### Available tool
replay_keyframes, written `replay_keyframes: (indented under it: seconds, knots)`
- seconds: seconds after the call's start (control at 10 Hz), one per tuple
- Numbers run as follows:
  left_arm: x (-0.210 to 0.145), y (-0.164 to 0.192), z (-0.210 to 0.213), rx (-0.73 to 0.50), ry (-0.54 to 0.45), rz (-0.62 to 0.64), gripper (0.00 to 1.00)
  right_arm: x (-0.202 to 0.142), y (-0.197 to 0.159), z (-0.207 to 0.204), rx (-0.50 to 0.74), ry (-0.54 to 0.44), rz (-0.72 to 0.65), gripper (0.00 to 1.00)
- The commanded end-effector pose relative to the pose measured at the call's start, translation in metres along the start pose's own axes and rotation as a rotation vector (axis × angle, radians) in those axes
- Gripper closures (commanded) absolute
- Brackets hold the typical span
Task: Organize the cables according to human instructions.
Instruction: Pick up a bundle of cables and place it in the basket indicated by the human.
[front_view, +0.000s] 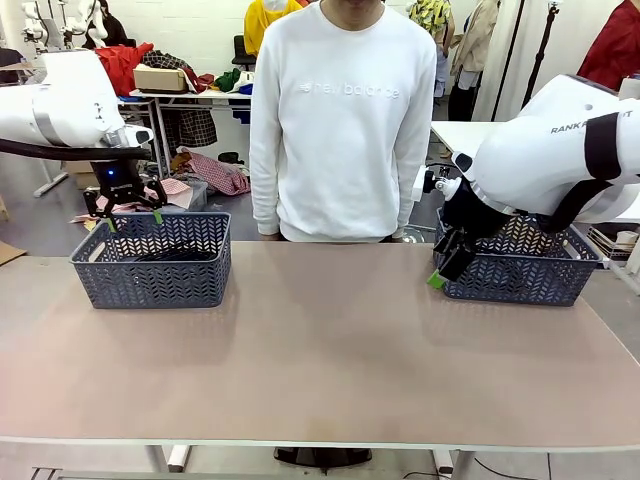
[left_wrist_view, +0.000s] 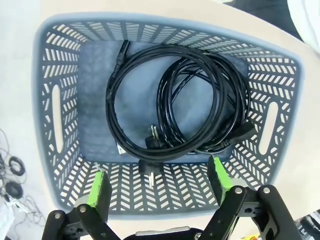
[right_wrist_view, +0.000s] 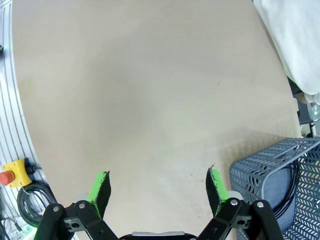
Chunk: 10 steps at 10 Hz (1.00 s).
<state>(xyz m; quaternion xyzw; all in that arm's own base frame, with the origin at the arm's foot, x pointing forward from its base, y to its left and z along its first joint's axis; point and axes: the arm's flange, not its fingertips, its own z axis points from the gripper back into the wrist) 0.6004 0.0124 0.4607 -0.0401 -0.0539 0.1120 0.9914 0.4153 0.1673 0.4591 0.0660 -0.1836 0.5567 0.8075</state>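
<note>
Black cables lie as overlapping round coils on the floor of the left blue-grey basket, with plug ends near its front wall. My left gripper hangs open just above that basket's near rim, holding nothing; in the front view the left gripper sits over the basket. My right gripper is open and empty over bare table, beside the corner of the right basket, where a strand of black cable shows inside. From the front, the right gripper hangs at the left end of that basket.
A person in a white sweatshirt stands at the far side, between the baskets. The tan table stretches between the two baskets. A yellow box with a red button and a grey cord coil lie past the table's edge.
</note>
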Motion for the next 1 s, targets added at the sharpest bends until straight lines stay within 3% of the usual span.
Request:
replay_keyframes:
  seconds: [0.0,0.9]
  knots:
    - [0.001,0.0012,0.0008,0.001,-0.008,0.001,0.0,0.0,0.0012,-0.0006,-0.002,0.001,0.003,0.0]
    - [0.001,0.0012,0.0008,0.001,-0.008,0.001,0.0,0.0,0.0012,-0.0006,-0.002,0.001,0.003,0.0]
